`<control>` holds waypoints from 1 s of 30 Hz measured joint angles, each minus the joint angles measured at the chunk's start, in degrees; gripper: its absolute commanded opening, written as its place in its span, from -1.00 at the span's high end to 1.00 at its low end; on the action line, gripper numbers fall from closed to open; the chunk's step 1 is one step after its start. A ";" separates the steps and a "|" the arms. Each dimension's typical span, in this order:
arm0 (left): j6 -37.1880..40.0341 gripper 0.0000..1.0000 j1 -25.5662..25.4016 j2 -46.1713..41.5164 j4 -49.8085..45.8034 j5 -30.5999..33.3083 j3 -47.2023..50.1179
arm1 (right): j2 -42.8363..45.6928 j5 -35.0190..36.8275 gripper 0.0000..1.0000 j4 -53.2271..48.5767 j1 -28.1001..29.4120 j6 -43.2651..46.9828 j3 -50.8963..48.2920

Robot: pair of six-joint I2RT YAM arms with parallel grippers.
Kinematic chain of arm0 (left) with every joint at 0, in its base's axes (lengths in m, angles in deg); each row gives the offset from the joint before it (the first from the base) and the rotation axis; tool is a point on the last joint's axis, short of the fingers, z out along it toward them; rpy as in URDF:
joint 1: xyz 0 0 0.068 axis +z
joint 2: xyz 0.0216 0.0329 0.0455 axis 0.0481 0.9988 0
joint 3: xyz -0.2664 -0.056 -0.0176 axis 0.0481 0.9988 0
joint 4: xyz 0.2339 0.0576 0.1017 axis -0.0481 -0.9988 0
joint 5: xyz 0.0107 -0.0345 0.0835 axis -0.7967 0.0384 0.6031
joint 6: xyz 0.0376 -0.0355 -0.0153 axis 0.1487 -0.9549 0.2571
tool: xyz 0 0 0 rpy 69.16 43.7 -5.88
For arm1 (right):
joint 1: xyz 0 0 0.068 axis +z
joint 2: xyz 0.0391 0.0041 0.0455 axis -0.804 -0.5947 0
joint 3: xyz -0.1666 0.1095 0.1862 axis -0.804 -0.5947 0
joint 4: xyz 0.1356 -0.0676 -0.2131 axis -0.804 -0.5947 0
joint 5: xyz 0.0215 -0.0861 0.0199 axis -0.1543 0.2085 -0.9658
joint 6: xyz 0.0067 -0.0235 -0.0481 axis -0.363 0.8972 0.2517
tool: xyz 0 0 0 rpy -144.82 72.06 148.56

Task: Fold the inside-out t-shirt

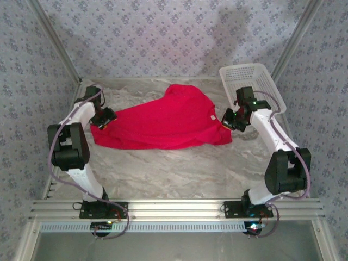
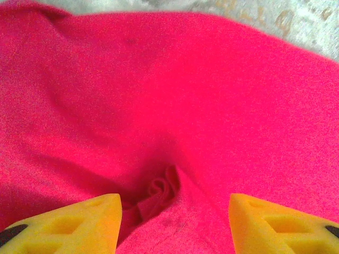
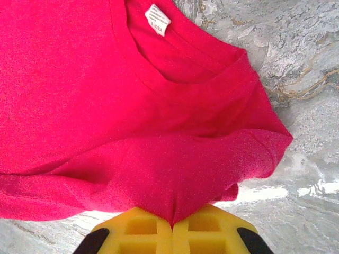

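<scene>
The red t-shirt point(image 1: 163, 122) lies spread across the middle of the marble table, its white neck tag point(image 3: 157, 19) showing inside the collar at the right end. My right gripper point(image 1: 228, 119) is shut on the shirt's right edge near the shoulder, and the cloth point(image 3: 106, 106) pulls into a point between the yellow pads point(image 3: 201, 233). My left gripper point(image 1: 103, 118) is at the shirt's left edge. Its yellow fingers point(image 2: 79, 222) stand wide apart, with a small curled fold of red cloth point(image 2: 159, 193) lying between them.
A white mesh basket point(image 1: 255, 81) stands at the back right, just behind the right arm. Bare marble table point(image 1: 179, 168) stretches between the shirt and the arm bases. Patterned walls close in the sides and back.
</scene>
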 measured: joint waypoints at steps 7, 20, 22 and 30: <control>-0.35 -0.07 0.35 -8.52 0.74 -2.86 9.70 | -1.27 -0.04 1.00 0.44 0.83 0.24 1.46; -1.09 0.08 0.66 -3.23 3.87 -3.41 6.71 | -1.33 -0.33 1.00 0.37 2.32 0.24 2.58; -1.16 0.15 0.66 -2.51 4.33 -3.43 5.77 | -1.33 -0.35 1.00 0.37 2.58 0.24 3.13; -1.29 0.31 0.63 0.04 5.53 -3.43 4.87 | -1.64 -0.50 1.00 0.35 3.61 0.26 3.96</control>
